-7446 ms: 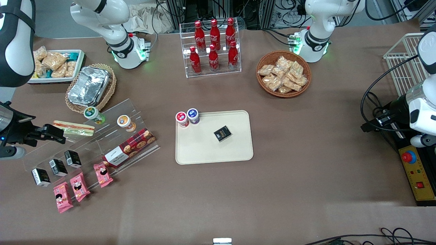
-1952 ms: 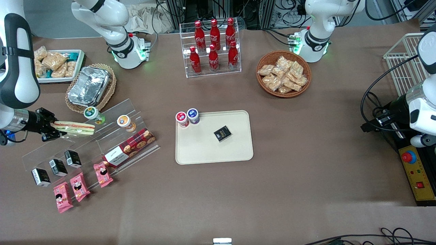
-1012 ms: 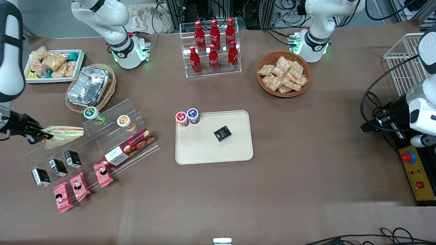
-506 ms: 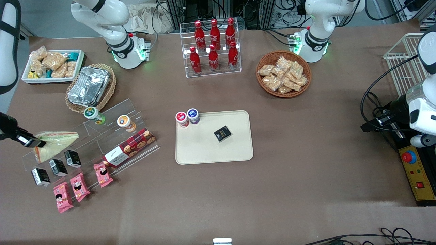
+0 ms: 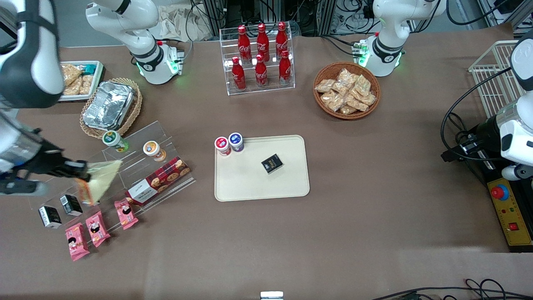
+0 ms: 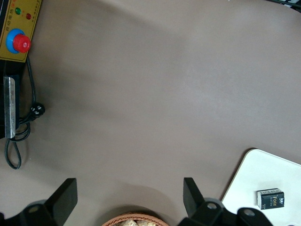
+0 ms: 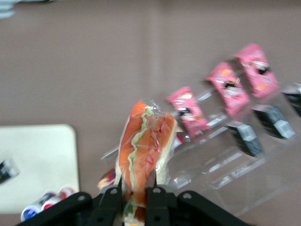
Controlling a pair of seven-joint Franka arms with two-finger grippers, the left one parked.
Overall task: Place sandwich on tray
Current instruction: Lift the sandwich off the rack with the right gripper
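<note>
Black two-finger gripper clamped on clear-wrapped triangular sandwich, held above clear acrylic stepped rack at working arm's end of table. Arm reaches in, wrist pointing down. Flat beige rectangular tray well apart, mid-table. Red bottles read Coca-Cola.

Wrist view: fingers pinch sandwich at one end, orange-green filling edge showing; pink snack packets below; tray corner visible.

Robot lab staged as shop, cola rack, cable clutter

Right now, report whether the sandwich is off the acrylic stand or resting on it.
Off it: the gripper is shut on the sandwich, which hangs above the stand, far from the tray.
</note>
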